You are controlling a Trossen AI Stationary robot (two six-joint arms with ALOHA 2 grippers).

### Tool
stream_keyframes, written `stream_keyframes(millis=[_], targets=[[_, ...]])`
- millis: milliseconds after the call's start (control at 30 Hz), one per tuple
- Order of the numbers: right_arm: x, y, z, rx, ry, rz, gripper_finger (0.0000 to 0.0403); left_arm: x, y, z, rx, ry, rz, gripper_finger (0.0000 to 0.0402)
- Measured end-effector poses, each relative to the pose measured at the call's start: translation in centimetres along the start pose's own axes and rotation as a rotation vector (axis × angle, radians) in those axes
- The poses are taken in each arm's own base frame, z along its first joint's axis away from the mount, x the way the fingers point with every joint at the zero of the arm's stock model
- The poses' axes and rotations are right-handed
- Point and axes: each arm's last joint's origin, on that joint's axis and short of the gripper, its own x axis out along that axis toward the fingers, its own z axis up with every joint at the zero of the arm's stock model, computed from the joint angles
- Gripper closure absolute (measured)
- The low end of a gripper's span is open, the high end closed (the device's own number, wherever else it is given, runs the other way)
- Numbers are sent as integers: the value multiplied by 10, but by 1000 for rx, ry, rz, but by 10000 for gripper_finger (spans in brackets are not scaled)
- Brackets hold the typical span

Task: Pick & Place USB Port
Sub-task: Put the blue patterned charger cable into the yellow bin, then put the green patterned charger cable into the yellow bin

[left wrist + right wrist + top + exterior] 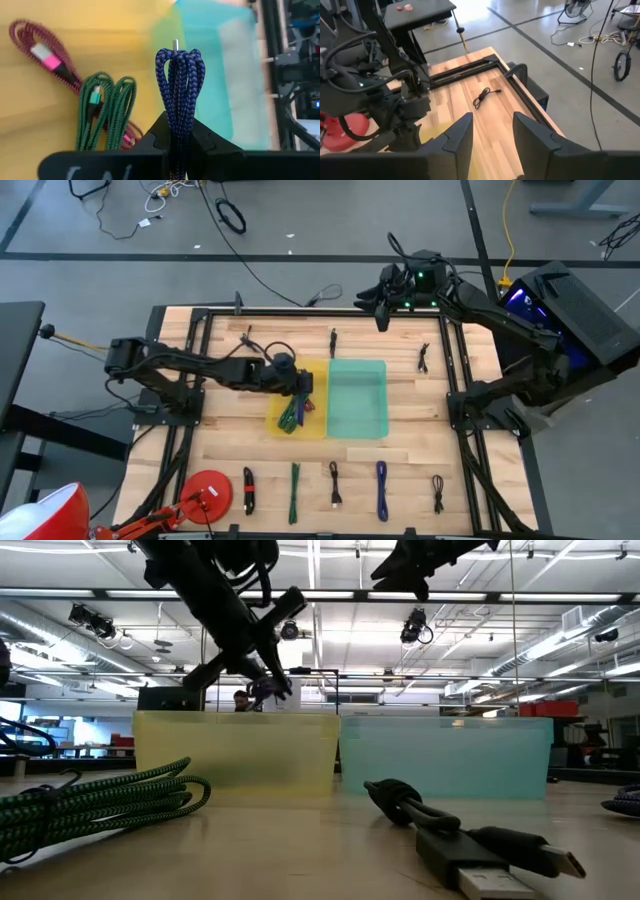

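Left wrist view shows the left gripper (180, 142) clamped tight on a folded blue braided cable (180, 90) above the yellow bin (275, 415), while farther off the right gripper (492, 132) hovers with fingers apart.

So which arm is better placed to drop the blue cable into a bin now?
The left. Its gripper is shut on the blue cable and hangs over the yellow bin. The right gripper is open, empty, and up at the table's far edge.
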Motion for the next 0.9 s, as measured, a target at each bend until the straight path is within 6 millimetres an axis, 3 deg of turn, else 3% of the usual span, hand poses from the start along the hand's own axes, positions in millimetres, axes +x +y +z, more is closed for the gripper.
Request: stream_keyframes(millis=[167, 633, 900], targets=[[0, 0, -2, -14, 23, -1, 262, 8, 3, 0, -30, 35, 17, 372], [0, 0, -1, -36, 13, -2, 262, 12, 8, 14, -19, 4, 42, 196], [0, -1, -1, -39, 12, -46, 262, 2, 5, 27, -10, 19, -16, 171]])
